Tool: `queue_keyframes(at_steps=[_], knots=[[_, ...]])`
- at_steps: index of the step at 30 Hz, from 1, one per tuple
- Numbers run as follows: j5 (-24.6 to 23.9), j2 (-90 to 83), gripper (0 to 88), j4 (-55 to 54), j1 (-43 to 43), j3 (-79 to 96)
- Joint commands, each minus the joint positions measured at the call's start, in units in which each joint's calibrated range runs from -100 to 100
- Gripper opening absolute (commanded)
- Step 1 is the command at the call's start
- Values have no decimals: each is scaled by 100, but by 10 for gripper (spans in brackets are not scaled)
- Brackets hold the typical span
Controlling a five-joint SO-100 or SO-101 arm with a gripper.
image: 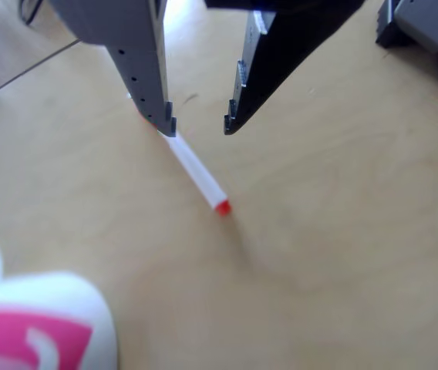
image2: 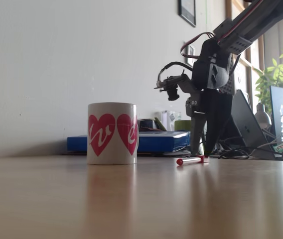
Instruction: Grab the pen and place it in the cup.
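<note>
Pincer [image: 200, 126] is hanging with jaws apart over the pen [image: 196, 173], which is lying flat on the table [image: 342, 254]. Cup [image2: 112, 133] is standing nearby, apart, bare wood between them.

One camera rides on the arm, just behind the gripper [image: 200, 127]. It looks down past the two fingers at the wooden table [image: 342, 254]. It is very close to the table. The pen [image: 197, 175] lies right below it, and the cup [image: 34, 324] fills the bottom left corner.

The fixed view comes from a camera that sits very low, almost on the table [image2: 141, 204]. It looks flat across the wood toward a white wall [image2: 57, 64]. It is farther back, so the cup [image2: 112, 133], the pen [image2: 190, 160] and the gripper [image2: 204, 149] all fit in.

Both cameras see the cup, the pen, the gripper and the table.
</note>
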Motion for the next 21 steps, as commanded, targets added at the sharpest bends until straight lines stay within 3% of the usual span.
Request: queue_keyframes(at_steps=[1, 21], knots=[[25, 116, 174, -30, -102, -449], [10, 1344, 167, -99, -144, -1182]])
